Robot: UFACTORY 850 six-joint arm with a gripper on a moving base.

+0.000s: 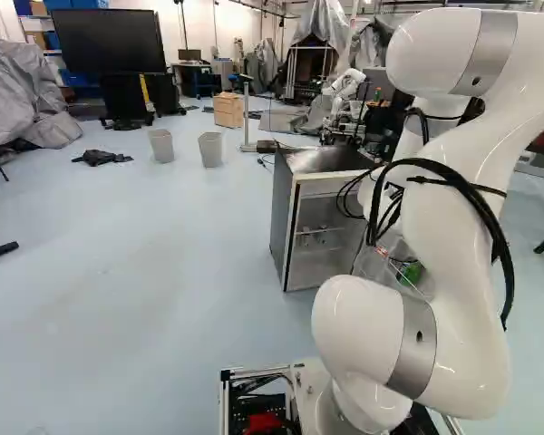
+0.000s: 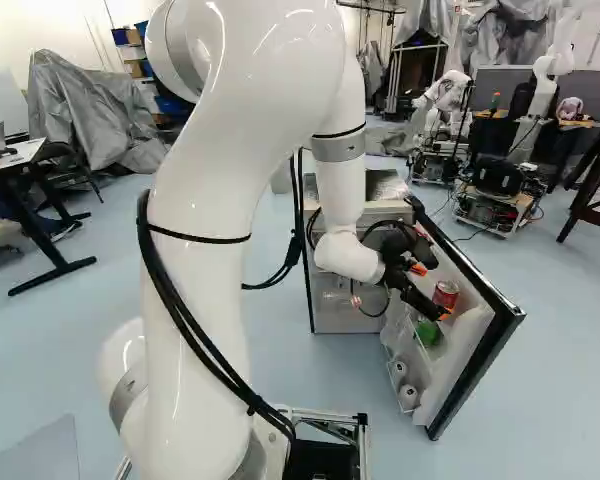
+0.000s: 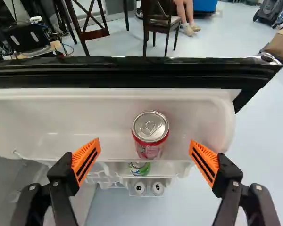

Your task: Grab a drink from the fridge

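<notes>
Tool [image 2: 432,292] is spread open, right of centre in the right base view; red can [image 3: 150,134] ahead is held by door shelf [image 3: 85,122].

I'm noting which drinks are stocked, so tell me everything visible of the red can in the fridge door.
The red can looks like metal, with a silvery lid, a pull tab lying flat and lighter print on its side. It appears unopened. It stands upright in the top shelf of the open fridge door, resting on the shelf's floor; whether it also touches a wall there, I cannot tell. The jaws stand open, one to each side, neither touching it.
</notes>
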